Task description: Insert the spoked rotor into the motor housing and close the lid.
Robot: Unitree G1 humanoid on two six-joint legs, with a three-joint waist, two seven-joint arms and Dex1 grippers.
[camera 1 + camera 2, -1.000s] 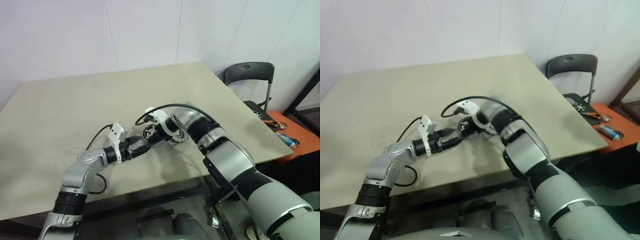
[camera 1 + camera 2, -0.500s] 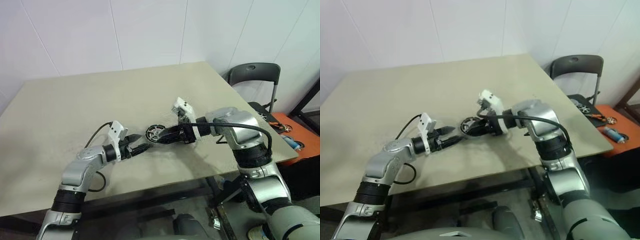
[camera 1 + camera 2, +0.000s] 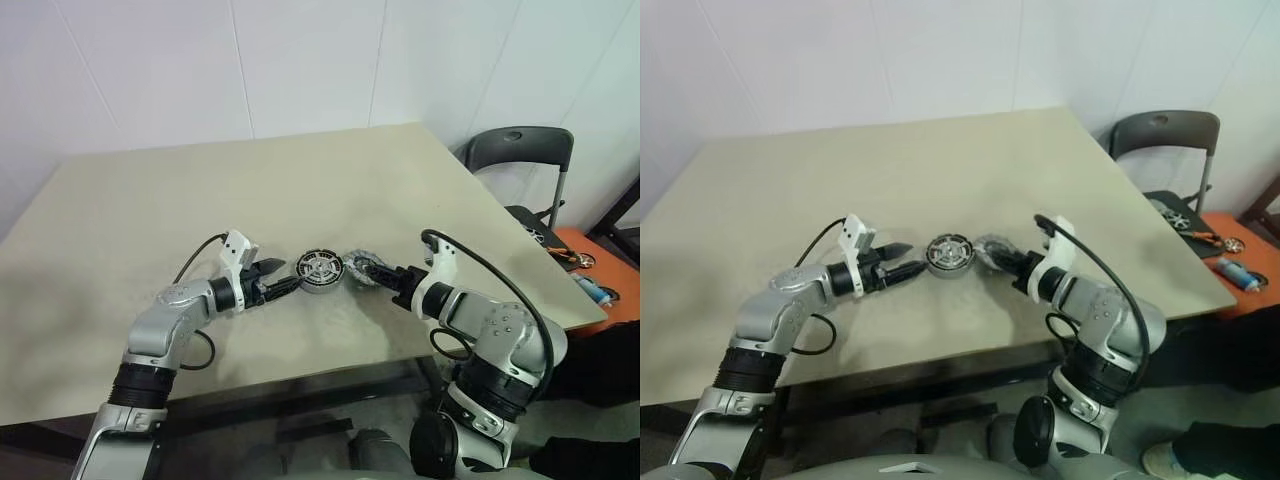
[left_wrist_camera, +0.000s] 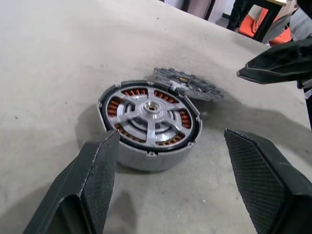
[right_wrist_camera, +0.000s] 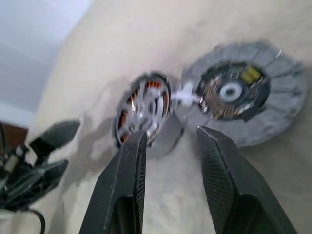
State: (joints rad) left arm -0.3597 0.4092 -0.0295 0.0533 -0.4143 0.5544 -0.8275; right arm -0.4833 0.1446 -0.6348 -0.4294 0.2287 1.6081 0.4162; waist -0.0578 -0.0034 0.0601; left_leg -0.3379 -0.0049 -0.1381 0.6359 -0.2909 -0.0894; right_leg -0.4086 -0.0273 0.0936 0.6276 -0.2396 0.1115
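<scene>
Two end effectors open | motor housing between | lid beside

arms: silver-grey shells, black joint bands
wrists: white camera blocks, black cables looping
left gripper: two black fingers, cross-hatched pads
right gripper: same black, textured fingers

A plain workroom or lab: bare white panelled walls, a beige table, a dark folding chair and an orange bench (with tools) beyond the right hand.
</scene>
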